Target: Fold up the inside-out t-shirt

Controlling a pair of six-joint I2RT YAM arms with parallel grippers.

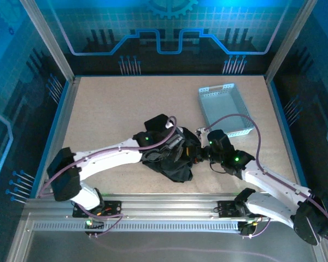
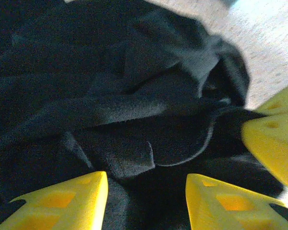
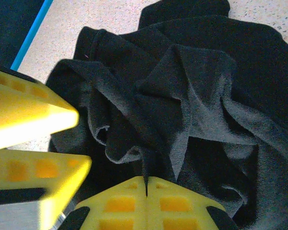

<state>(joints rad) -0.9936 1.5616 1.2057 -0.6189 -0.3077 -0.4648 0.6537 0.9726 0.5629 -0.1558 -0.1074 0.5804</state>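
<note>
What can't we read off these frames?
- Top view: t-shirt bunched in a dark heap; sleeves and collar unreadable.
- Left wrist: left gripper open over dark folds; shirt cut off by frame edges.
- Right wrist: right gripper shut on a fold; its fingers hide how much cloth is caught.

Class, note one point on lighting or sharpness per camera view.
Top external: evenly lit, yet the plain black soft fabric t-shirt reads as a dark mass. Left wrist: the left arm's yellow fingers look soft-edged. Right wrist: folds crisp, one of those fingers glares near-white.
</note>
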